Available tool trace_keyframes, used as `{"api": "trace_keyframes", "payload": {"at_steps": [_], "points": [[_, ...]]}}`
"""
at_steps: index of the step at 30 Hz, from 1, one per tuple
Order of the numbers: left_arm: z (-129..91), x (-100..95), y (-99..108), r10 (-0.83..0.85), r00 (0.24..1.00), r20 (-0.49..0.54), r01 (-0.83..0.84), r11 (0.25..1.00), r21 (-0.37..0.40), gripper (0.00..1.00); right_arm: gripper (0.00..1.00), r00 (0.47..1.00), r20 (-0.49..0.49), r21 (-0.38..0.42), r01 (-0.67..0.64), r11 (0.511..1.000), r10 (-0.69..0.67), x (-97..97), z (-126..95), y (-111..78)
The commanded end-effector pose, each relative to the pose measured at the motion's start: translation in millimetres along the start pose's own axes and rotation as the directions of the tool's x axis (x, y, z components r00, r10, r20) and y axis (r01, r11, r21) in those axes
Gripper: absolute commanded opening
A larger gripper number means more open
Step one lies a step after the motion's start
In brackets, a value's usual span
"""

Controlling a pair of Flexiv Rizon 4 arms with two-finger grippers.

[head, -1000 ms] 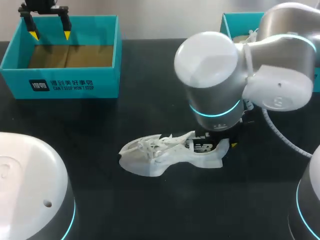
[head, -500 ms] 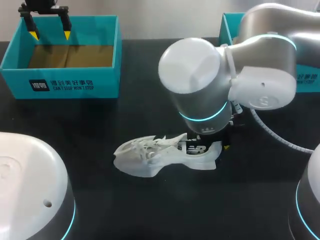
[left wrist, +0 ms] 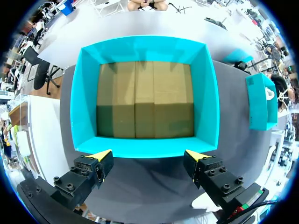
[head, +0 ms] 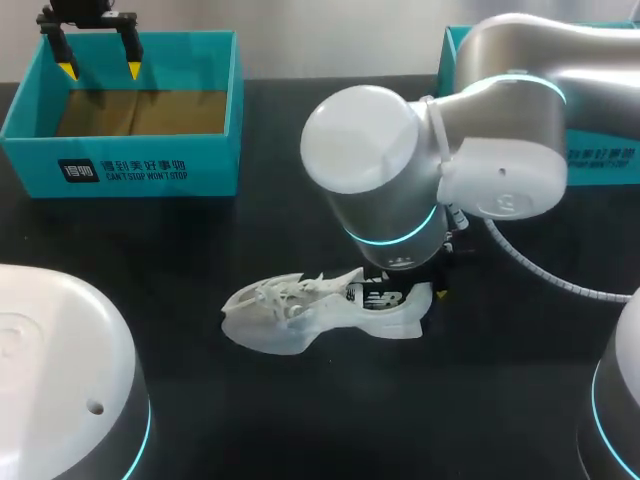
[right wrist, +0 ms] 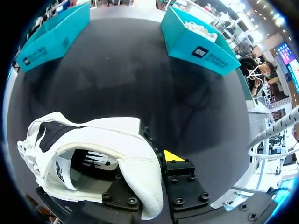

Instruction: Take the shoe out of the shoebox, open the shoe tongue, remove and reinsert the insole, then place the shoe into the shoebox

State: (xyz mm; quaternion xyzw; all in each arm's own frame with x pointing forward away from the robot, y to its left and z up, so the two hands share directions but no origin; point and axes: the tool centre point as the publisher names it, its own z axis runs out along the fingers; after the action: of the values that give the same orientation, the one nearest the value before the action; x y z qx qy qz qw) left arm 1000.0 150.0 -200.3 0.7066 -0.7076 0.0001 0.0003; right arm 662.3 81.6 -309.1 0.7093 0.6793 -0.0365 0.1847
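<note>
Two arms are on station, but only one is engaged with the task item. The shoe (head: 320, 310) is held above the dark worktop (head: 200, 250), in front of the robot and near the middle. Its long axis runs across the worktop, toe toward the robot's left and heel toward its right. The right gripper (right wrist: 152, 168) sits at the heel end and pinches the heel collar: the right wrist view shows one finger inside the opening and the yellow-tipped one pressed against the outside of the heel. The rest of the shoe therefore extends away from that gripper, with the laces and tongue on its far side. The left gripper (head: 100, 70) is spread and holds nothing. It hangs over the near wall of the open shoebox (head: 120, 165) at the rear left, well apart from the shoe. The shoebox interior shows only bare cardboard. Assessment: the right arm is the nearer by a wide margin and controls the heel. Any work on the tongue calls for the left arm to travel forward to the laced end. Returning the shoe means carrying it rearward and to the left.
</note>
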Motion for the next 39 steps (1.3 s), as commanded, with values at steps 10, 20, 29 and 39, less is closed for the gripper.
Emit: {"api": "trace_keyframes", "payload": {"at_steps": [10,20,29,39], "points": [[-0.2,0.0,0.0,-0.001,1.000,0.000,0.001,1.000,0.000,1.00,0.00,1.000,-0.004,0.034,0.011,0.999,-0.011,22.3,31.7,-12.5],[-0.2,0.0,0.0,-0.001,1.000,0.000,0.001,1.000,0.000,1.00,0.00,1.000,-0.007,0.075,0.009,0.997,-0.009,27.8,45.4,-16.4],[-0.2,0.0,0.0,-0.001,1.000,0.000,0.001,1.000,0.000,1.00,0.00,0.999,-0.045,0.113,0.012,0.993,-0.007,35.5,52.6,-16.9],[-0.2,0.0,0.0,-0.001,1.000,0.000,0.001,1.000,0.000,1.00,0.57,0.997,-0.071,0.132,0.020,0.991,-0.011,36.3,53.5,-16.0]]}}
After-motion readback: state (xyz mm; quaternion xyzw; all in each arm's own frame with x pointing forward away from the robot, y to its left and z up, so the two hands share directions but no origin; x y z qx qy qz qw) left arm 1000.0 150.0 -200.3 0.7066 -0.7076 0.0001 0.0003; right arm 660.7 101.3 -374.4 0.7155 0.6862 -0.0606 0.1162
